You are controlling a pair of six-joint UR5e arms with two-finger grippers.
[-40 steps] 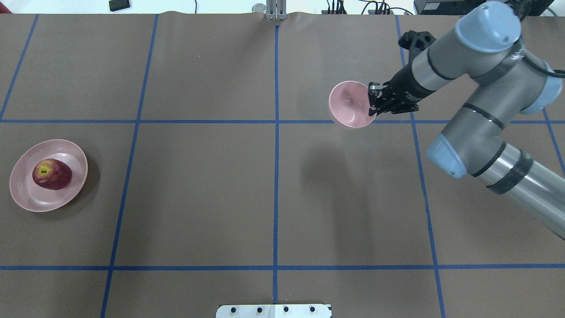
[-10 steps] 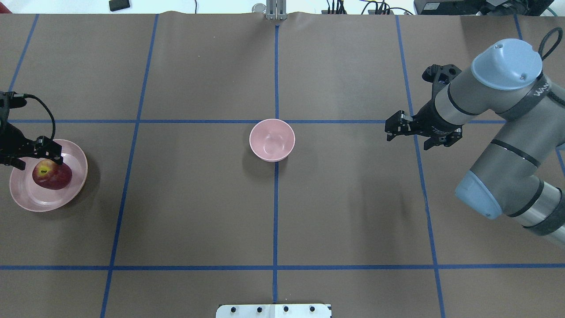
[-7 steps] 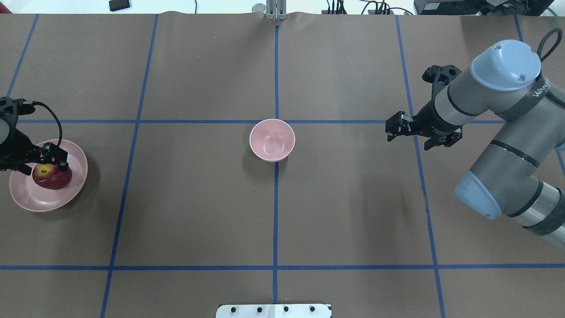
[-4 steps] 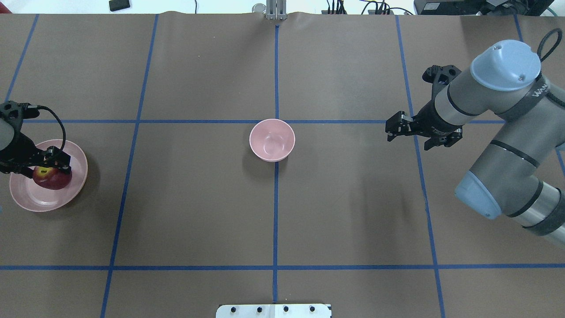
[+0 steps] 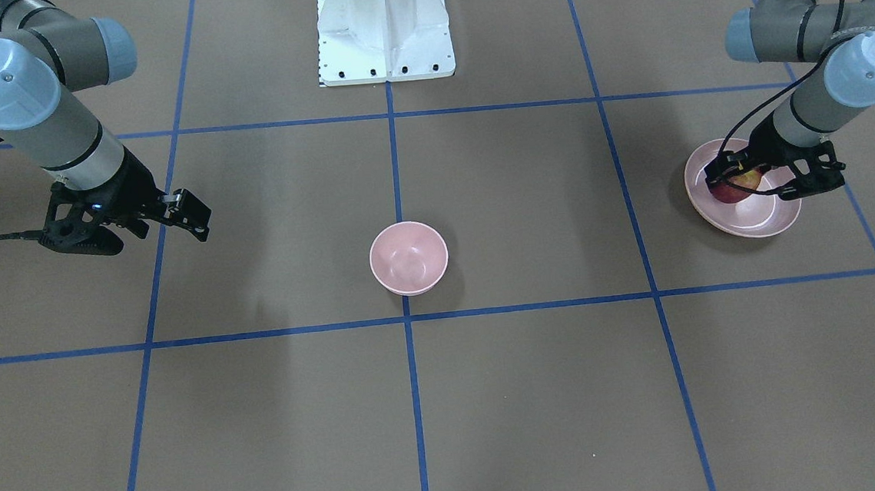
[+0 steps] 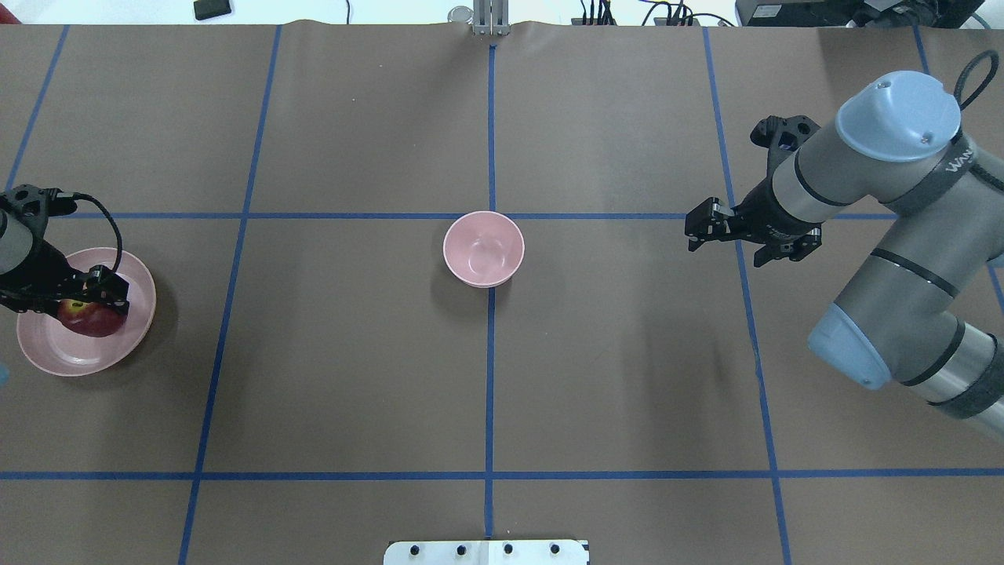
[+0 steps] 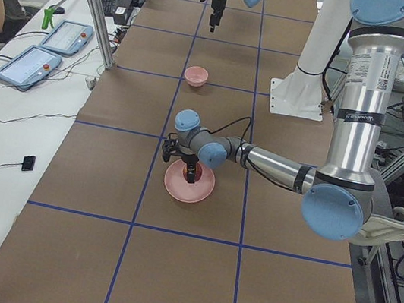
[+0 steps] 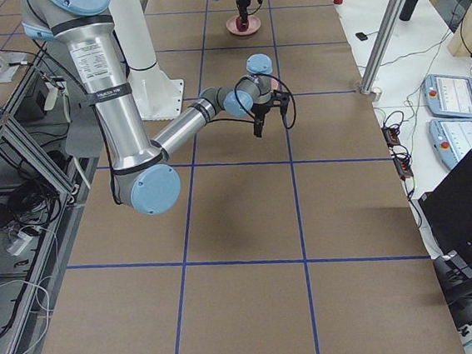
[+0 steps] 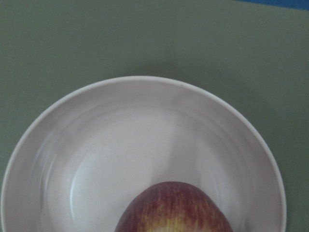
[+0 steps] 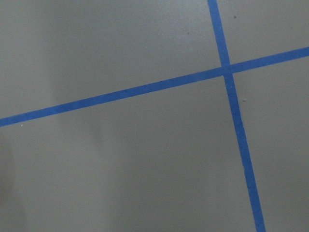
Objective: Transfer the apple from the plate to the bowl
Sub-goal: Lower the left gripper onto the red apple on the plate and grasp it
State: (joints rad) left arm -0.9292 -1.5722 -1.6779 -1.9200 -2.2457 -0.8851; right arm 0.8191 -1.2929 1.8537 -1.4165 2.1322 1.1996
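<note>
The dark-red apple [image 6: 92,322] lies on the wide pink plate [image 6: 47,357] at the table's left edge. My left gripper [image 6: 67,302] is open and low over the plate, its fingers on either side of the apple; I cannot tell whether they touch it. In the front view the left gripper [image 5: 760,180] covers part of the apple [image 5: 728,191] on the plate [image 5: 759,224]. The left wrist view shows the apple [image 9: 174,209] and the plate [image 9: 145,96]. The small pink bowl [image 6: 483,248] stands empty at the table's centre. My right gripper [image 6: 692,235] is open and empty, well to the right of the bowl.
Blue tape lines divide the brown table cover into squares. The robot's white base [image 5: 384,26] stands at the near middle edge. The right arm's elbow [image 6: 886,314] hangs over the right side of the table.
The right gripper set the bowl down at the centre and drew back to the right, then held still. The left gripper came in and lowered over the apple.
</note>
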